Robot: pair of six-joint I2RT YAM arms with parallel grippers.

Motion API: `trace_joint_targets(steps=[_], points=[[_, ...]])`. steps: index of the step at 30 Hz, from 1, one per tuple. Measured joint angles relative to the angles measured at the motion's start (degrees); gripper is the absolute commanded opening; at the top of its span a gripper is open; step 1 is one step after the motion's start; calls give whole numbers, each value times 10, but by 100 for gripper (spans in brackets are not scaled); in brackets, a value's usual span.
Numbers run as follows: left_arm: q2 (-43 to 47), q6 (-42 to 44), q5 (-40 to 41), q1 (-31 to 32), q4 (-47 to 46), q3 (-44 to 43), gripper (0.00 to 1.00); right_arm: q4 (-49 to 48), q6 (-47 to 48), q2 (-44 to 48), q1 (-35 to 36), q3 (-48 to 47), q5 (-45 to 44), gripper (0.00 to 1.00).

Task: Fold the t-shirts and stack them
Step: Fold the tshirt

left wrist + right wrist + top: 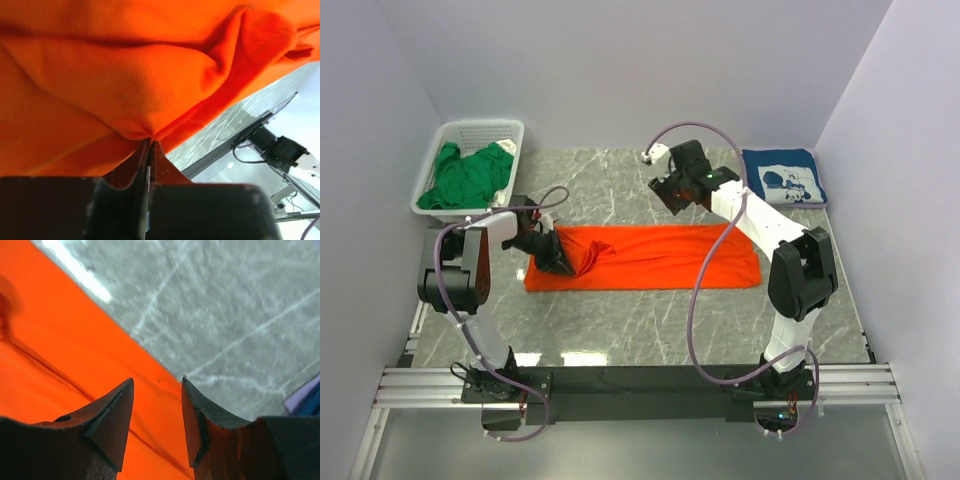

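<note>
a: middle of the table (620, 330)?
b: flat t-shirt (660, 257), lying left to right.
a: far left corner?
b: basket (432, 170), crumpled t-shirt (470, 175) in it.
a: far right corner?
b: folded t-shirt (785, 178) on the table, apart from the flat one.
a: arms?
b: left gripper (555, 258) at the flat t-shirt's left end, cloth between its fingers. right gripper (670, 190) over its far edge, near the middle.

White basket (480, 135) (lattice-walled) sits at marble table's (620, 320) far-left corner.
</note>
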State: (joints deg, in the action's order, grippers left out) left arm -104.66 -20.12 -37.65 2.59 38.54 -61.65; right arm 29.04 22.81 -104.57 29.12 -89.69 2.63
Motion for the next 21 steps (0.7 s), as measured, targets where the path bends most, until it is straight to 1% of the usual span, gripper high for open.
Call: trace_joint_targets(steps=[3, 7, 8, 11, 14, 16, 18, 21], points=[[12, 12, 4, 2, 4, 17, 22, 33, 1, 0, -23, 0, 19, 49], [28, 37, 1, 3, 6, 14, 25, 76, 6, -8, -49, 0, 54, 47], [36, 46, 0, 3, 6, 14, 26, 87, 8, -13, -56, 0, 63, 46], [81, 67, 3, 3, 1, 14, 31, 118, 14, -32, -73, 0, 92, 43], [141, 79, 16, 3, -21, 13, 29, 144, 21, -65, -93, 0, 115, 41], [158, 84, 18, 3, -32, 3, 24, 155, 24, -93, -105, 0, 124, 39], [150, 84, 23, 9, -49, -15, 20, 162, 25, -119, -114, 0, 128, 38], [115, 83, 38, 28, -70, -37, 14, 171, 25, -149, -127, 0, 135, 37]])
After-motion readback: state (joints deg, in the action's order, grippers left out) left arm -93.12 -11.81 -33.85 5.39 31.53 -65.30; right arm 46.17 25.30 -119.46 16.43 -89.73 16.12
